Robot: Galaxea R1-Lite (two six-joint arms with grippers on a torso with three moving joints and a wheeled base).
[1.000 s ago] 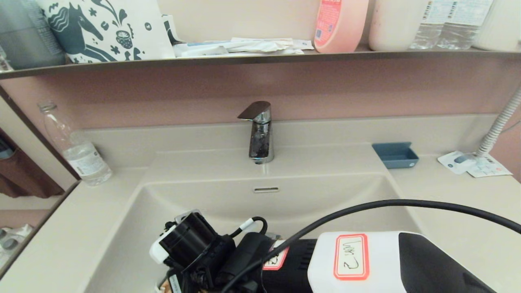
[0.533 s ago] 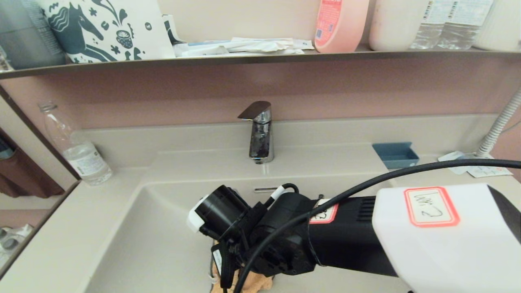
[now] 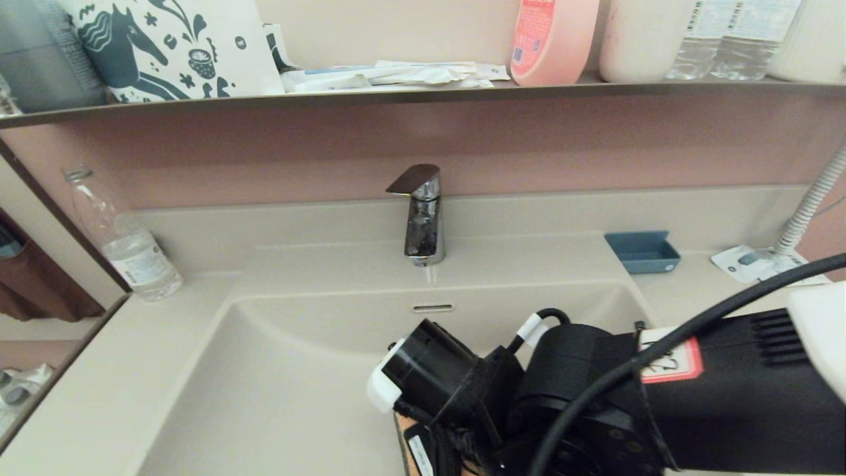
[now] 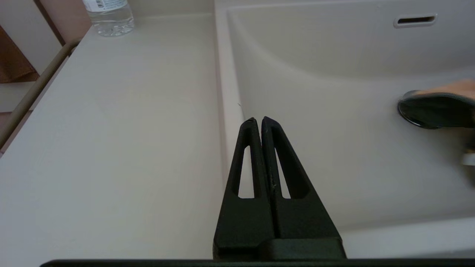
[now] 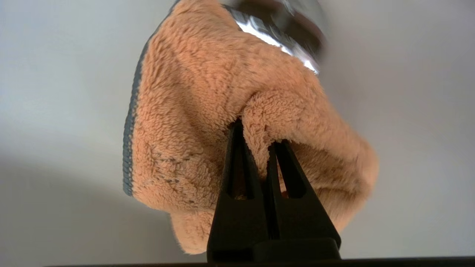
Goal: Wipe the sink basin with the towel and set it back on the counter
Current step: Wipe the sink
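Down low in the sink (image 3: 284, 370): right claw (image 5: 259, 139), pinched tight on a fold of the fluffy orange towel (image 5: 207, 111). Towel bunched up, grey trim along one side, pressed on the sink floor. Touching the shiny round plug (image 5: 285, 33) and covering part of it. In the head view, only a tiny orange bit (image 3: 400, 430) peeking out under the big black arm (image 3: 661, 403). Black cable (image 3: 661, 350) looping over that arm.

Left claw (image 4: 258, 120) up over the sink's left rim, squeezed closed, holding nothing. Smooth cream tabletop (image 4: 111, 129) beside it.

Farther back: slot hole (image 3: 432, 308) in the curved back wall of the sink. Chrome tap (image 3: 422, 215) above it, standing straight. Clear water bottle (image 3: 125, 241) on the tabletop at the far left. Small blue dish (image 3: 641, 251) at the far right, near the back ledge. White paper slips (image 3: 760, 264) just past it, next to a ribbed white hose (image 3: 809, 205).

Way up top: dark brown shelf (image 3: 423, 96) with a horse-print bag (image 3: 172, 46), some flat papers (image 3: 390, 74), a pink bottle (image 3: 552, 39) and clear bottles (image 3: 727, 36).
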